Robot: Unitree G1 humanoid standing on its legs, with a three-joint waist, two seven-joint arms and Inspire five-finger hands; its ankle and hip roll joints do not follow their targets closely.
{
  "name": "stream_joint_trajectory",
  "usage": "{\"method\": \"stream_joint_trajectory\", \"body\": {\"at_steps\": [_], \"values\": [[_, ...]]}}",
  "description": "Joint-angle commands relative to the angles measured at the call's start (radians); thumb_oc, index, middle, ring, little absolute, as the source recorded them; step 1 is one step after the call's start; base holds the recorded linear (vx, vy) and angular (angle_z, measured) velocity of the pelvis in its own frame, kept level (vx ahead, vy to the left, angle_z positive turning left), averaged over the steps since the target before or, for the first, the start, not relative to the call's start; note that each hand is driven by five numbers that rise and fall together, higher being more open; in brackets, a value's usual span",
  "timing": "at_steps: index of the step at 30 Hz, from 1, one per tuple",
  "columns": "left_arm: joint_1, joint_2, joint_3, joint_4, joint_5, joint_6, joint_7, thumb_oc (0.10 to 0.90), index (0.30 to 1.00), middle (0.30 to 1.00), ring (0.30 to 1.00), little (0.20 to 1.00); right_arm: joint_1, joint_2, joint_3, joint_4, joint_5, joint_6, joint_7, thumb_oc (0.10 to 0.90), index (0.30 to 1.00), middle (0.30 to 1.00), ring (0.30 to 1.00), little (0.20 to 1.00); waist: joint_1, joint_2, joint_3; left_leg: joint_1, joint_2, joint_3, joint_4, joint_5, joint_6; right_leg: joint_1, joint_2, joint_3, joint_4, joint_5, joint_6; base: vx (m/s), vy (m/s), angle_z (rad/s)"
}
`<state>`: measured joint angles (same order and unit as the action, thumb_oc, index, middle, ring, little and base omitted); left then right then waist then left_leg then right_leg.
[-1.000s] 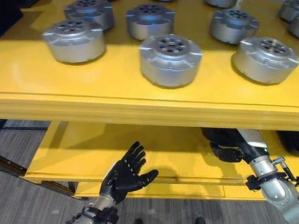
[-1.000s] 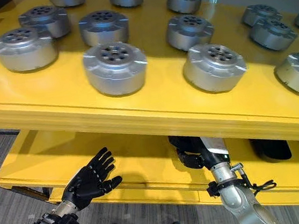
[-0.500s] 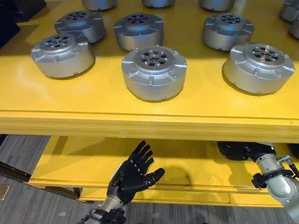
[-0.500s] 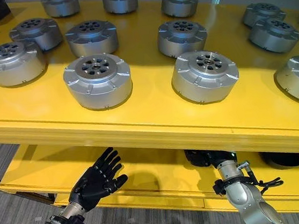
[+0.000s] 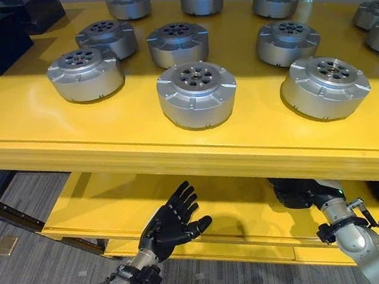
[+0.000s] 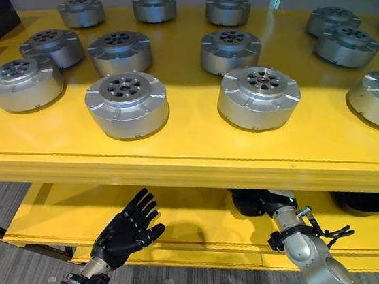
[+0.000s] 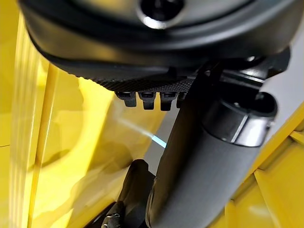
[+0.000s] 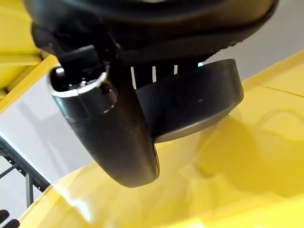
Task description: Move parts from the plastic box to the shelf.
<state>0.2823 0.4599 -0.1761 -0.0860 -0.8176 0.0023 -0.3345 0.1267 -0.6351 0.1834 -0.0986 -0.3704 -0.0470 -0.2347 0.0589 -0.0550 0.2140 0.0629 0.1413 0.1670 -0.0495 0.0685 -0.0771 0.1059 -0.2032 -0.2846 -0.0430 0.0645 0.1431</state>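
Hands are waiting under the yellow shelf (image 5: 175, 140): left hand (image 5: 168, 223) spread and holding nothing, right hand (image 8: 118, 118) curled round a dark round part (image 8: 199, 102), sliding farther onto the lower board than before.

R hand (image 6: 254, 202) largely hidden under top shelf (image 6: 177, 153) — fingers unseen; dark part (image 8: 190, 107) partly covered by thumb.

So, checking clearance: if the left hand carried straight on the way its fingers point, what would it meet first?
Probably the lower yellow board: the open left hand points forward and slightly down beneath the upper shelf's front edge, though depth is unclear.
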Motion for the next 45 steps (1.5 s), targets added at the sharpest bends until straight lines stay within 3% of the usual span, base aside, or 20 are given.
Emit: {"method": "stream_joint_trajectory", "body": {"at_steps": [1, 7, 11, 16, 23, 29, 45], "values": [[-0.132, 0.074, -0.003, -0.08, -0.007, -0.062, -0.014, 0.9, 1.0, 1.0, 1.0, 1.0, -0.214, -0.018, -0.015, -0.013, 0.062, -0.019, -0.124, 0.4, 0.3, 0.3, 0.3, 0.3, 0.024, -0.026, 0.038, -0.074, 0.033, 0.031, 0.14, -0.077, 0.03, -0.083, -0.016, 0.062, 0.113, -0.03, 0.001, -0.29, -0.115, 0.03], [-0.243, 0.095, -0.032, -0.091, 0.0, -0.073, 0.024, 0.9, 1.0, 1.0, 1.0, 1.0, -0.339, -0.034, -0.003, 0.05, 0.076, -0.01, -0.207, 0.4, 0.3, 0.3, 0.3, 0.3, 0.03, -0.025, 0.152, -0.214, 0.044, 0.014, 0.23, -0.08, 0.029, -0.183, -0.004, 0.071, 0.158, -0.032, -0.013, -0.27, -0.077, -0.03], [-0.299, 0.097, -0.046, -0.102, 0.006, -0.087, 0.096, 0.9, 1.0, 1.0, 1.0, 1.0, -0.416, -0.029, 0.008, 0.063, 0.09, -0.008, -0.239, 0.4, 0.3, 0.3, 0.3, 0.3, 0.026, -0.008, 0.243, -0.321, 0.052, -0.004, 0.269, -0.06, 0.026, -0.282, 0.002, 0.076, 0.214, -0.039, -0.024, -0.23, -0.048, 0.01], [-0.332, 0.078, -0.058, -0.109, -0.005, -0.103, 0.11, 0.9, 1.0, 1.0, 1.0, 1.0, -0.456, -0.03, -0.004, 0.034, 0.062, 0.005, -0.225, 0.4, 0.3, 0.3, 0.3, 0.3, 0.013, 0.012, 0.289, -0.371, 0.049, -0.001, 0.286, -0.05, 0.021, -0.346, 0.002, 0.072, 0.249, -0.045, -0.035, -0.15, 0.003, 0.02], [-0.344, 0.059, -0.063, -0.119, 0.006, -0.095, 0.112, 0.9, 1.0, 1.0, 1.0, 1.0, -0.483, -0.037, -0.019, 0.031, 0.067, 0.054, -0.238, 0.4, 0.3, 0.3, 0.3, 0.3, -0.001, 0.021, 0.306, -0.427, 0.052, 0.0, 0.357, -0.073, 0.023, -0.417, -0.004, 0.079, 0.322, -0.066, -0.046, -0.08, -0.001, -0.03], [-0.348, 0.04, -0.065, -0.117, 0.01, -0.102, 0.123, 0.9, 1.0, 1.0, 1.0, 1.0, -0.49, -0.027, -0.031, 0.035, 0.061, 0.076, -0.231, 0.4, 0.3, 0.3, 0.3, 0.3, -0.014, 0.029, 0.306, -0.476, 0.055, 0.001, 0.468, -0.13, 0.03, -0.478, -0.012, 0.094, 0.428, -0.108, -0.059, -0.05, 0.004, -0.05], [-0.358, 0.012, -0.058, -0.105, 0.046, -0.111, 0.109, 0.9, 1.0, 1.0, 1.0, 1.0, -0.506, -0.022, -0.057, 0.034, 0.072, 0.059, -0.217, 0.4, 0.3, 0.3, 0.3, 0.3, -0.031, 0.026, 0.306, -0.49, 0.075, 0.037, 0.56, -0.187, 0.048, -0.515, -0.015, 0.103, 0.524, -0.146, -0.067, -0.03, 0.004, -0.04]]}}
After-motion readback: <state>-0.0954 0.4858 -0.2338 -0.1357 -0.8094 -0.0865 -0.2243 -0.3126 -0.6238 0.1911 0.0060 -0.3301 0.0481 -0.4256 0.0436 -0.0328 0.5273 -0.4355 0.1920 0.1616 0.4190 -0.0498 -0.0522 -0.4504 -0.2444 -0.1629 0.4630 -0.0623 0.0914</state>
